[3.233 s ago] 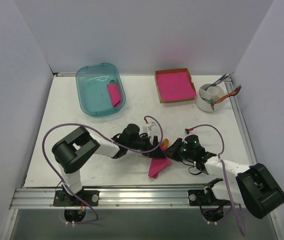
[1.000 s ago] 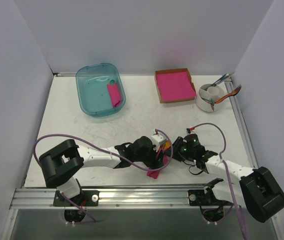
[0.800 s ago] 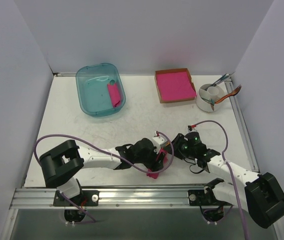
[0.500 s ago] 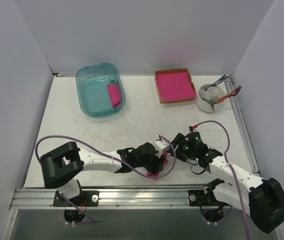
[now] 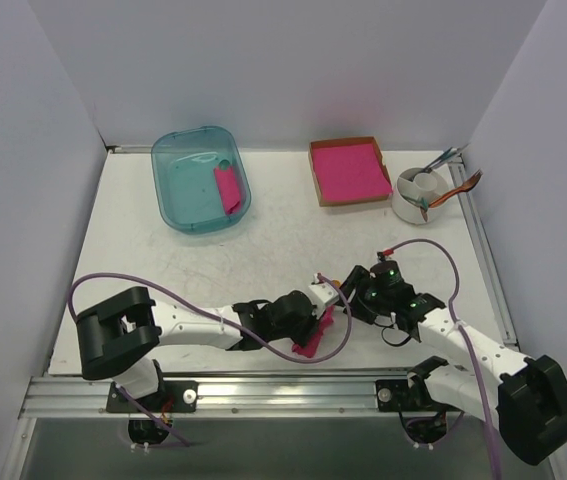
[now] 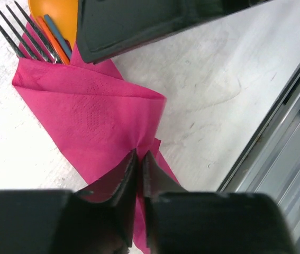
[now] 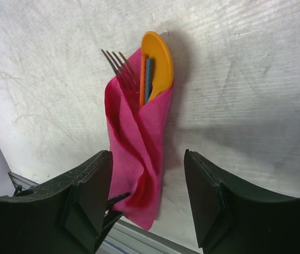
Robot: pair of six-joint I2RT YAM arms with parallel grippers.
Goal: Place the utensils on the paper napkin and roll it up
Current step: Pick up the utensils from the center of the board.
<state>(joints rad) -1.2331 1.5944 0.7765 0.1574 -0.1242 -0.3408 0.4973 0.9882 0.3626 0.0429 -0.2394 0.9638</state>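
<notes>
Your paper napkin point(image 7: 136, 153) lies folded into a narrow pink wrap on the table point(image 5: 163, 260), low in the centre of the overhead view, near the table's front edge. At the wrap's upper end the fork point(image 7: 119, 63) shows its tines and the orange spoon point(image 7: 157, 55) its bowl, side by side, with both handles hidden inside the fold. Your left gripper point(image 6: 139, 159) is pinched almost closed on the napkin's lower tip, with paper caught between the jaws. Your right gripper point(image 7: 147, 174) stands wide, one finger on each side of the wrap, gripping nothing. Along the top of the overhead frame sit a teal tub point(image 5: 200, 178) at upper left, a cardboard tray point(image 5: 348, 170) of pink sheets right of centre, and a white cup point(image 5: 421, 190) of cutlery just beside the tray.
</notes>
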